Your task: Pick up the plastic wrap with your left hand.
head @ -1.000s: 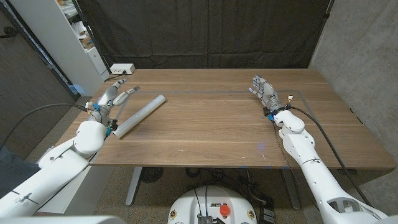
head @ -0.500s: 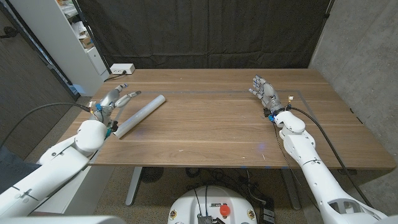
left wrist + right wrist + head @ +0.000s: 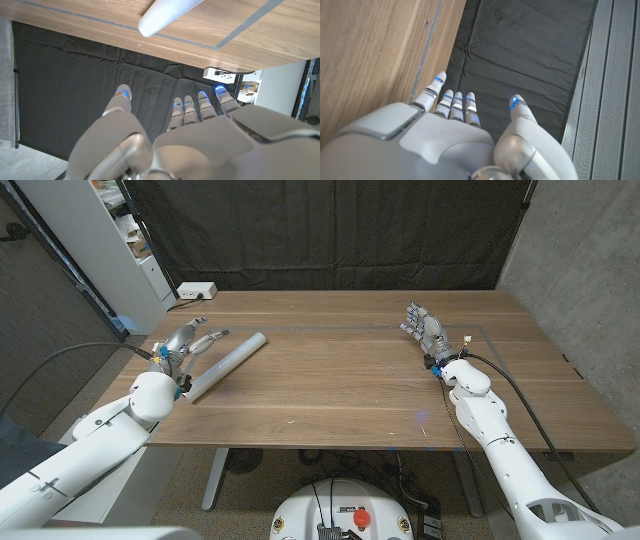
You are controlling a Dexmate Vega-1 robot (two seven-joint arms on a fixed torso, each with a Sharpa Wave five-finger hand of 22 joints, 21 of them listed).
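Showing two glossy white rounded-shell arms. Ending in a silver-grey metallic left hand [image 3: 186,338] and matching right hand [image 3: 424,326], segmented fingers [image 3: 186,111] glowing blue at the tips. Trailing a thin black cable [image 3: 520,395] off the right wrist, another off the left. Carrying small blue fittings at the wrists.
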